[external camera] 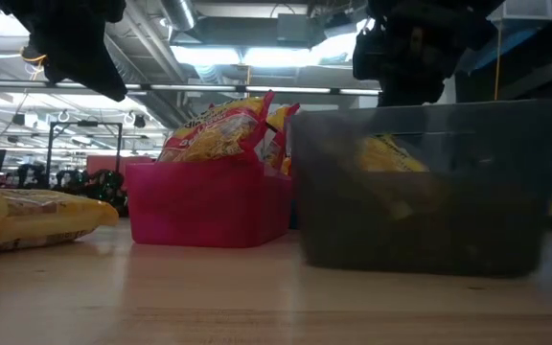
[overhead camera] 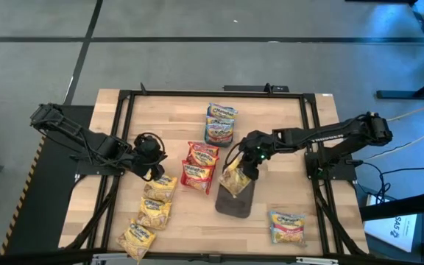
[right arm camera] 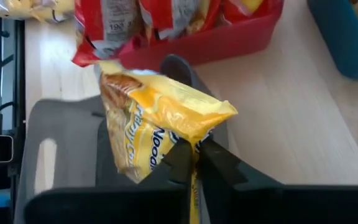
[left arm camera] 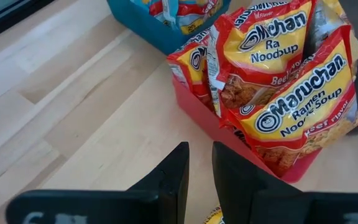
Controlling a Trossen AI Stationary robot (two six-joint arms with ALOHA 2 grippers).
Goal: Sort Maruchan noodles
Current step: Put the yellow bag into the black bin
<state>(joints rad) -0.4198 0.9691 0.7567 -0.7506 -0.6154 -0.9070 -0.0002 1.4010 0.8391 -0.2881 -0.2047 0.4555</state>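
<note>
Nearest the front edge of the tabletop (overhead camera: pixel 190 221), three yellow packets (overhead camera: pixel 155 212) lie loose, one blue-and-pink packet (overhead camera: pixel 287 227) apart. The right hand (right arm camera: pixel 194 163) pinches a yellow noodle packet (right arm camera: pixel 160 121) over the grey tray (overhead camera: pixel 234 200). The left hand (left arm camera: pixel 199 177), fingers narrowly apart, hovers empty by the red tray (left arm camera: pixel 229 130) of red packets (left arm camera: pixel 291 93). Farther back, the teal tray (overhead camera: pixel 220 124).

Grey floor (overhead camera: pixel 197 66), ceiling lights (external camera: pixel 247 56), wooden table (overhead camera: pixel 175 118)

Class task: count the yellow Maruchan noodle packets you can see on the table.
4: three yellow packets lie in a line near the left gripper; one is pinched by the right gripper over the grey tray. Others may be hidden.
</note>
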